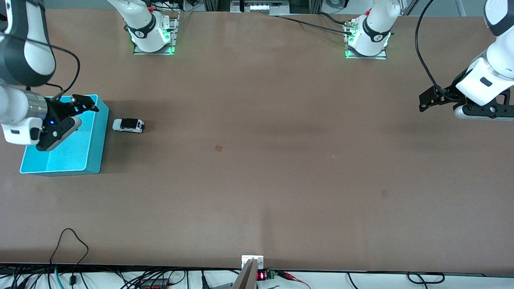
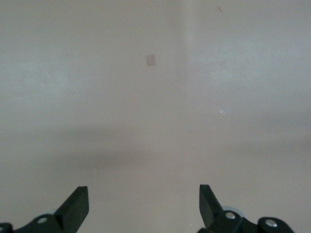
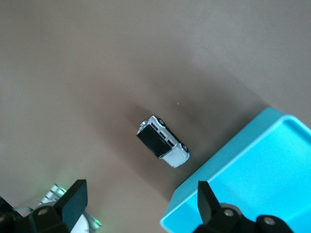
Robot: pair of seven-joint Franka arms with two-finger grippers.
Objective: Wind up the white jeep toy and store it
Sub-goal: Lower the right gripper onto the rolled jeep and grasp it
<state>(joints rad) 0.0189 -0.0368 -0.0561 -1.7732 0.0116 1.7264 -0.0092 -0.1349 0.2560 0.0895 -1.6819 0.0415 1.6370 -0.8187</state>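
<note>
One white jeep toy (image 1: 128, 125) beside right end effector (image 1: 82, 105) (apart)

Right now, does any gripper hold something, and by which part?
Nothing is held. The right gripper, open, hangs over the cyan bin; the left gripper waits open.

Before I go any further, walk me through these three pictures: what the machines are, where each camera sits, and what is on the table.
Two robot arms with two-finger grippers stand at a brown table. The wide picture looks down from a high camera facing them. The other two pictures come from a camera on each arm's wrist.

The right gripper hangs open over the cyan bin, which sits toward the right arm's end of the table. The white jeep toy stands on the table beside the bin, apart from it; the right wrist view shows both.

The left gripper waits, open, over its own end of the table; its wrist view shows only bare table. Neither gripper holds anything.
</note>
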